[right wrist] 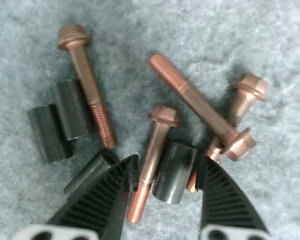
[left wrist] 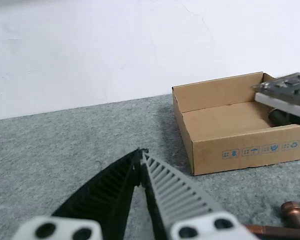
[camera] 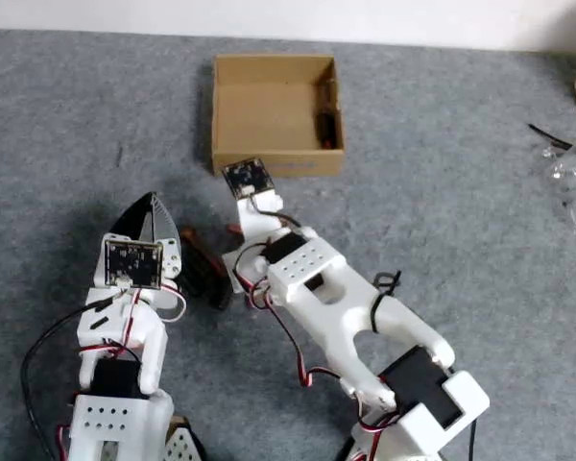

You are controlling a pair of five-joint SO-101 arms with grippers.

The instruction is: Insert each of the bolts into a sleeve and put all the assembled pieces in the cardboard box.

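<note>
- cardboard box (camera: 217,106): brown, open at the top, sitting flat on the grey mat.
- dark piece (camera: 326,126): short and black, lying inside the box against one side wall.
- bolts (right wrist: 86,82): four, copper-coloured with flanged hex heads, lying flat outside the box near its front wall; one lies across another.
- sleeves (right wrist: 175,172): four short black tubes, lying among the bolts outside the box.

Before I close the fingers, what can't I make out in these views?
High view: white right arm hides the copper-coloured bolts and black cylindrical sleeves.
Dark piece in brown cardboard box: too small; in left wrist view a circuit board partly covers it.
Right wrist view: black finger overlaps one sleeve.
</note>
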